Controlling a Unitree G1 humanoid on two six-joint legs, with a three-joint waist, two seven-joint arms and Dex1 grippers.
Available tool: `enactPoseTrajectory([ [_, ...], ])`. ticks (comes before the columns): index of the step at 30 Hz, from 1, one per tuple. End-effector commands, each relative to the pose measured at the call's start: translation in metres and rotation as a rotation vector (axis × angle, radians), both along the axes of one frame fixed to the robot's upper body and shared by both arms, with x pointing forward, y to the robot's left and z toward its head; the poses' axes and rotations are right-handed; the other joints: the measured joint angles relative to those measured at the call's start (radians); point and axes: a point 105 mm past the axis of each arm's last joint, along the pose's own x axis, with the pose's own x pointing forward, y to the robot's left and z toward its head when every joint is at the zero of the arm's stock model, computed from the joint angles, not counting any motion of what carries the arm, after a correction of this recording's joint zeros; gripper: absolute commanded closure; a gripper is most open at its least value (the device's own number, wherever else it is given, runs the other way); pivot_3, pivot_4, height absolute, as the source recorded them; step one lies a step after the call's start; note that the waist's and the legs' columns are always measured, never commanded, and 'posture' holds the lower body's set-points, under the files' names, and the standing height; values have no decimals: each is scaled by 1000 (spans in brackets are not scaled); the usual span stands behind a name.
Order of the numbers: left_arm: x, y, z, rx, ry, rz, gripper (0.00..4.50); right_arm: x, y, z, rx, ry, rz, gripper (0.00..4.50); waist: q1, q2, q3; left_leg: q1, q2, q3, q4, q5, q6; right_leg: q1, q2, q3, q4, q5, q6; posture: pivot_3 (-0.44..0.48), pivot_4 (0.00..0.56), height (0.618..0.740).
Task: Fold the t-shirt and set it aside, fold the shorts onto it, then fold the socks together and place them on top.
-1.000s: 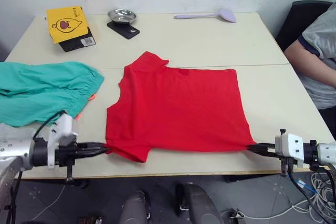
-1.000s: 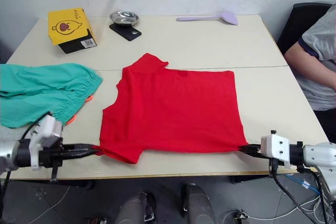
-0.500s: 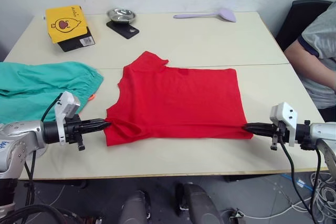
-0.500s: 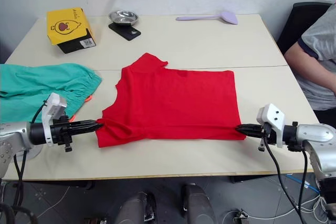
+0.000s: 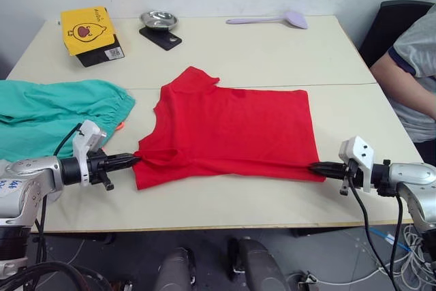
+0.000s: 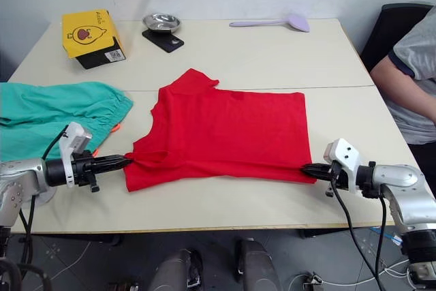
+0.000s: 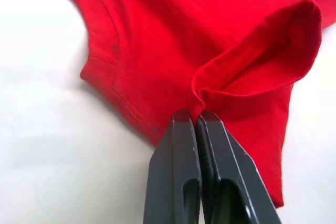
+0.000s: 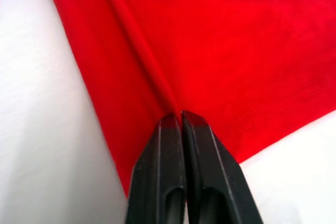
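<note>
Your left hand (image 5: 133,160) clamped tight on t-shirt (image 5: 231,131), pinching near sleeve corner; cloth puckers into small fold right at fingertips. Your right hand (image 5: 315,167) also pinched shut on t-shirt, at near hem corner on opposite side. T-shirt lies mid surface (image 5: 272,52), near strip folded over, ridge running hand to hand. Shorts (image 5: 48,110) left of t-shirt, just beside it, not touching. Yellow box (image 5: 87,31), metal bowl (image 5: 158,19), purple spatula (image 5: 272,19) well beyond t-shirt at far edge. Person's arm (image 5: 402,86) right of t-shirt, off surface.
</note>
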Motion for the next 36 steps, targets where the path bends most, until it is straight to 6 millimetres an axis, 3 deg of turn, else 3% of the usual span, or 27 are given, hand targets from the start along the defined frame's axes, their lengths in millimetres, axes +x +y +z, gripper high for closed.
enactPoseTrajectory([
  [1, 7, 6, 11, 19, -89, 44, 3518, 3, -3, 18, 37, -90, -23, 3114, 1, 0, 0, 0, 0, 0, 0, 0, 0, 0, 0, 0, 0, 0, 0, 0, 150, 740],
  [7, 7, 16, 40, 10, -319, 66, 1519, -2, -5, 54, 93, -252, -37, 942, 4, 0, 0, 0, 0, 0, 0, 0, 0, 0, 0, 0, 0, 0, 0, 0, 150, 740],
  [8, 2, 12, 47, -7, -361, 32, 1248, -5, -2, 60, 120, -264, -24, 935, 4, 0, 0, 0, 0, 0, 0, 0, 0, 0, 0, 0, 0, 0, 0, 0, 150, 740],
  [10, -7, -2, 55, -27, -417, -56, 1248, -13, 9, 64, 158, -261, 16, 935, 5, 0, 0, 0, 0, 0, -1, 0, 0, 0, 0, 0, 0, 0, 0, 0, 150, 740],
  [13, -17, -17, 50, 4, -419, -155, 1225, -20, 21, 65, 192, -262, 58, 1136, 8, 0, 0, 0, 0, 0, 0, 0, 0, 0, 0, 0, 0, 0, 0, 0, 150, 740],
  [15, -26, -39, 36, 37, -404, -271, 1625, -26, 39, 53, 173, -261, 138, 1552, 9, 0, 0, 0, 0, 0, 0, -1, 1, 0, 0, 0, 0, 0, 1, 0, 150, 740],
  [18, -33, -72, 11, 78, -392, -419, 2465, -31, 62, 27, 104, -271, 236, 2581, 9, 0, 0, 1, 0, 0, -1, -2, 3, 1, 0, 0, -1, 0, 1, 0, 150, 740],
  [23, -18, -90, -23, 146, -378, -427, 4132, -22, 75, -3, 30, -298, 251, 4377, 9, 0, 0, -1, -1, 0, 0, -1, 3, 1, 0, 0, -1, 1, 1, 0, 150, 740],
  [24, -13, -90, -28, 173, -381, -409, 4483, -20, 75, -6, 30, -299, 239, 4500, 9, 0, 0, -1, -1, 0, 0, -1, 3, 0, 0, 0, -1, 1, 1, 0, 150, 740],
  [30, 13, -86, -29, 151, -400, -228, 4483, -2, 65, -8, 5, -343, 125, 4500, 7, 0, 0, -1, -1, 0, 0, -1, 3, 0, 0, 0, -1, 1, 1, 0, 150, 740],
  [36, 24, -68, -40, 194, -367, -112, 4483, 11, 41, -15, -58, -323, 23, 4500, 6, -1, -1, 1, -1, 0, 0, -1, 3, 1, 0, 0, -1, 1, 1, 0, 150, 740],
])
